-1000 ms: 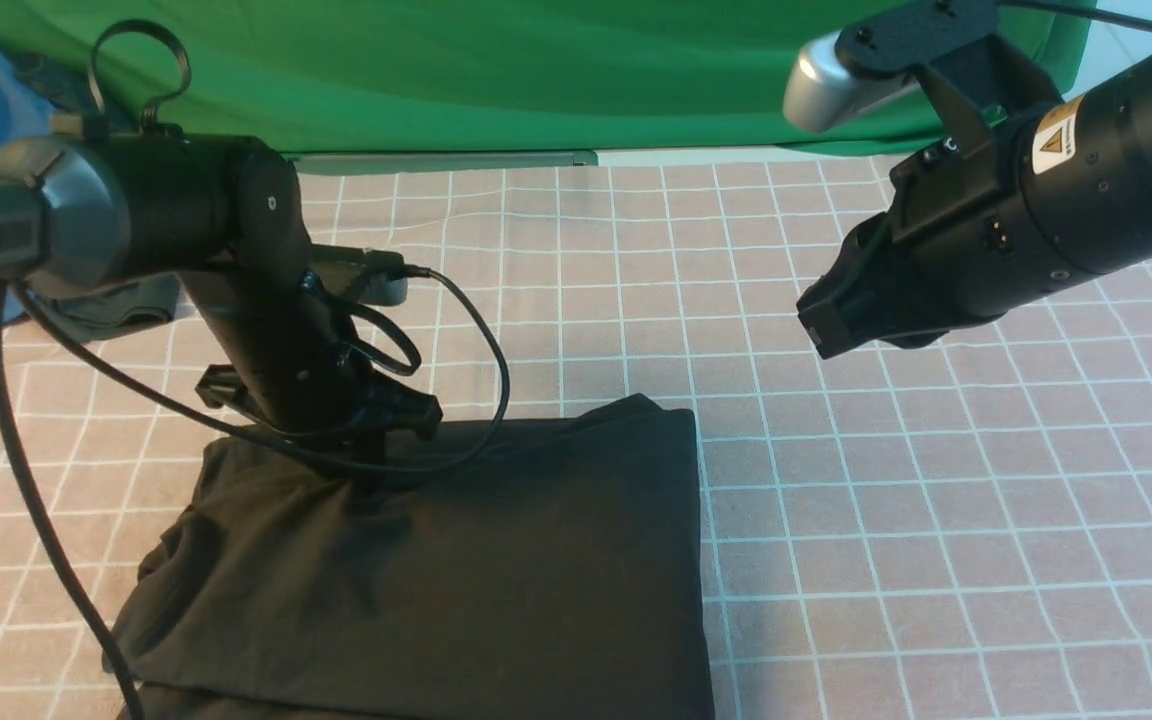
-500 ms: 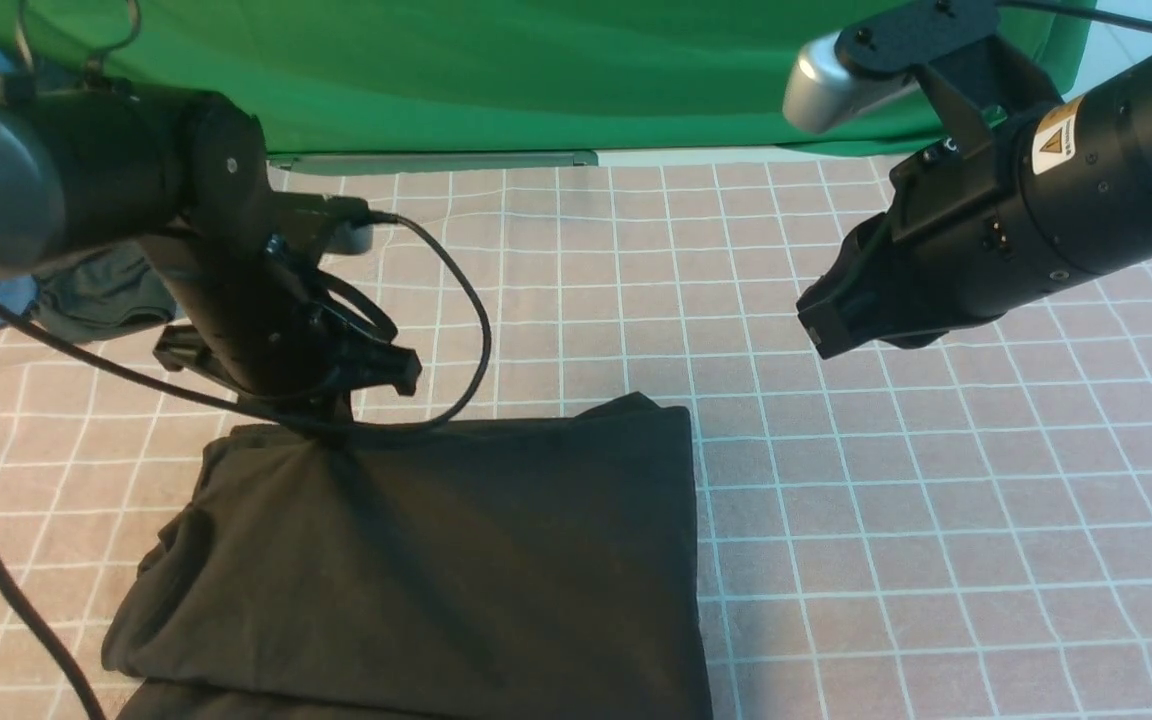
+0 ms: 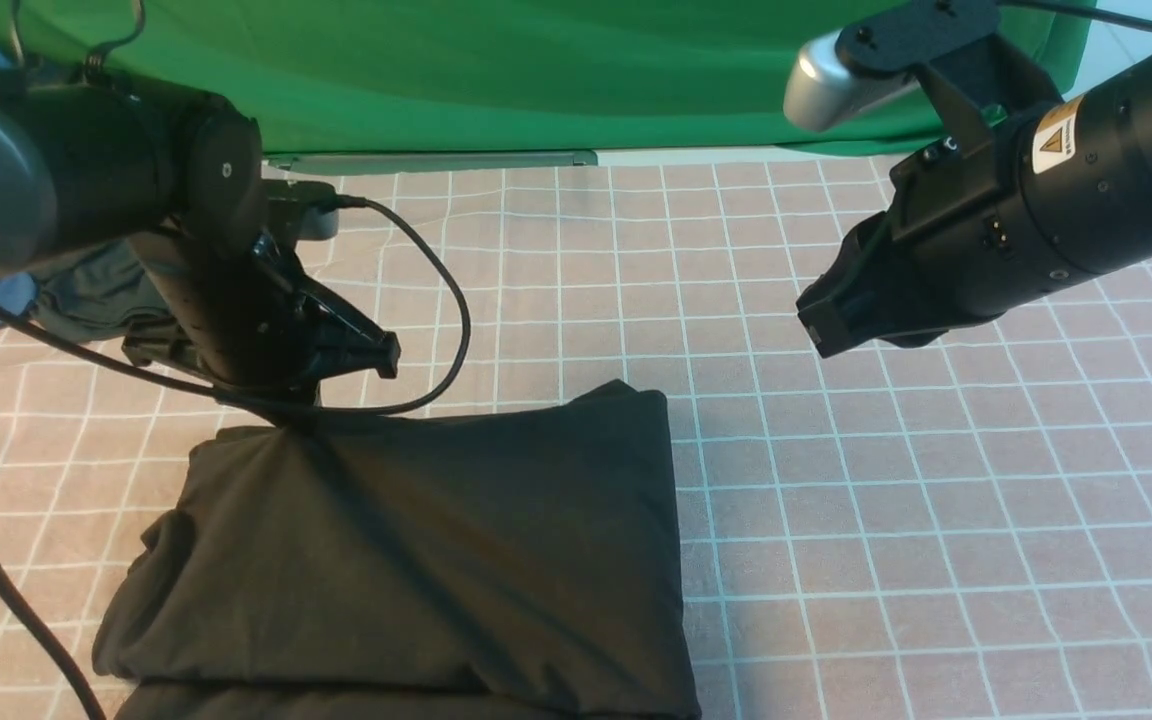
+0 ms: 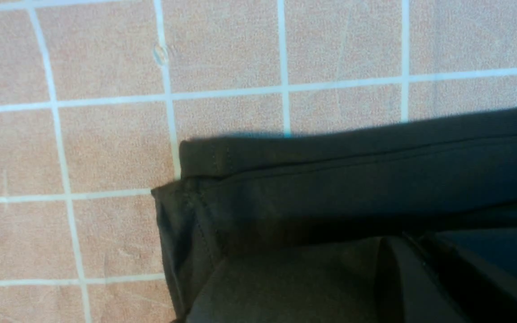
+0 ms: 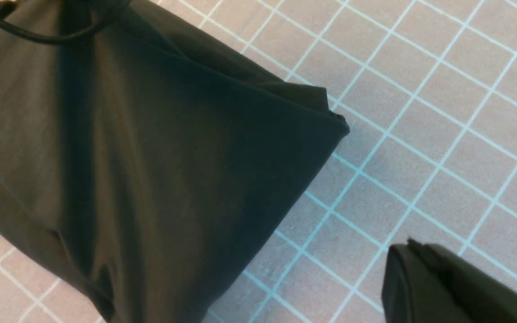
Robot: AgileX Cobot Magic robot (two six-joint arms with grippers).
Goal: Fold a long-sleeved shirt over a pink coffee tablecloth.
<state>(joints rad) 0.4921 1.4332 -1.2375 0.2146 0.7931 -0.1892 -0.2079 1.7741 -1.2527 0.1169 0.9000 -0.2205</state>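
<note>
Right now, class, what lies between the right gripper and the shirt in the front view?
Between the right gripper and the shirt, the front view shows only bare tablecloth.

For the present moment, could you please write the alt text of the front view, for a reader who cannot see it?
A black shirt, partly folded, lies on a pink grid tablecloth, pinched at its far edge by the left gripper. The right gripper hangs above bare tablecloth, and a green cloth spans the back.
</note>
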